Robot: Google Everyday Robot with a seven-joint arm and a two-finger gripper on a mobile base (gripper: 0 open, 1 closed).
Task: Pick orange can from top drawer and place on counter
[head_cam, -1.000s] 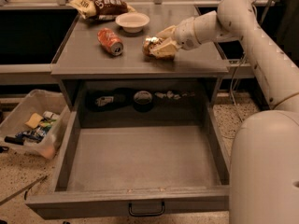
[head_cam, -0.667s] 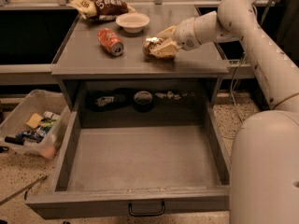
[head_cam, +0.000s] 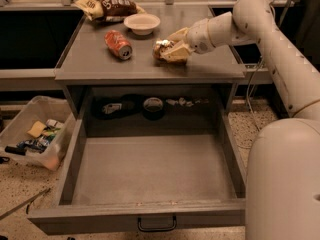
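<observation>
The orange can (head_cam: 161,48) rests on the counter (head_cam: 100,64), right of the middle, with a silver end showing. My gripper (head_cam: 169,50) reaches in from the right and is opening around it, its tan fingers (head_cam: 177,54) lying low on the counter. The top drawer (head_cam: 150,169) is pulled fully out below, and its flat grey floor is bare. Its small dark handle (head_cam: 156,225) shows at the front edge.
A smooth red-orange can (head_cam: 118,44) lies on its side left of the gripper. A white bowl (head_cam: 142,23) and a snack bag (head_cam: 107,5) sit further back. Dark items (head_cam: 152,106) lie in the recess behind the drawer. A plastic bin (head_cam: 35,134) stands on the floor at the left.
</observation>
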